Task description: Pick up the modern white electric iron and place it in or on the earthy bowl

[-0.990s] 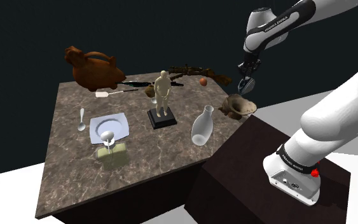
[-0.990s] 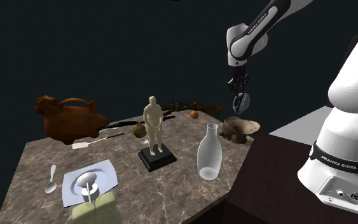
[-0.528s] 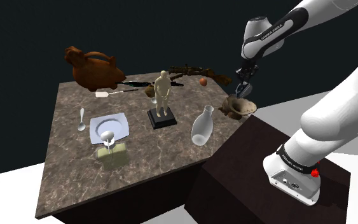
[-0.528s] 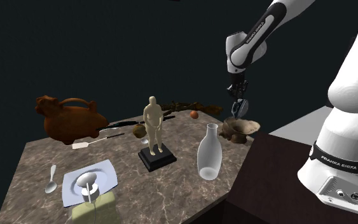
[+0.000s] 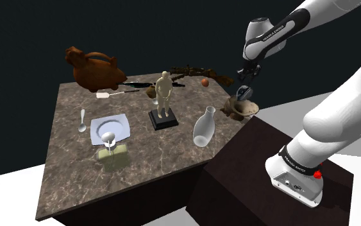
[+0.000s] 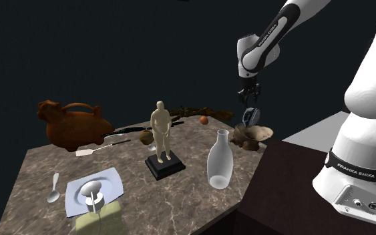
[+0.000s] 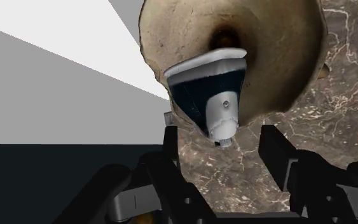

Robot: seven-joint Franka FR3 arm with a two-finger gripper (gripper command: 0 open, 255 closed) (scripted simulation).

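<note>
The iron [image 7: 210,89], white with a dark blue body, lies just past my fingertips, over the hollow of the tan, rough bowl [image 7: 285,57]. My gripper [image 7: 222,147] is open, its fingers [image 7: 276,149] standing apart on either side of the iron's near end without clasping it. In the shoulder view the gripper [image 5: 246,74] hangs just above the iron [image 5: 243,94], which sits at the mouth of the bowl [image 5: 239,108] on the table's right corner. The second exterior view shows the gripper [image 6: 250,97], the iron [image 6: 249,115] and the bowl [image 6: 253,135] stacked the same way.
On the marble table [image 5: 70,167] stand a glass carafe [image 5: 203,127], a tan figurine on a black base [image 5: 164,99], a white plate [image 5: 110,128], a spoon [image 5: 82,120], a brown animal-shaped vessel [image 5: 94,68] and a small orange ball [image 5: 204,81]. My dark stand [image 5: 249,173] adjoins the bowl's corner.
The gripper came down toward the bowl with the iron, then its fingers parted. The iron has left the grip and now sits lower, at the bowl's mouth.
</note>
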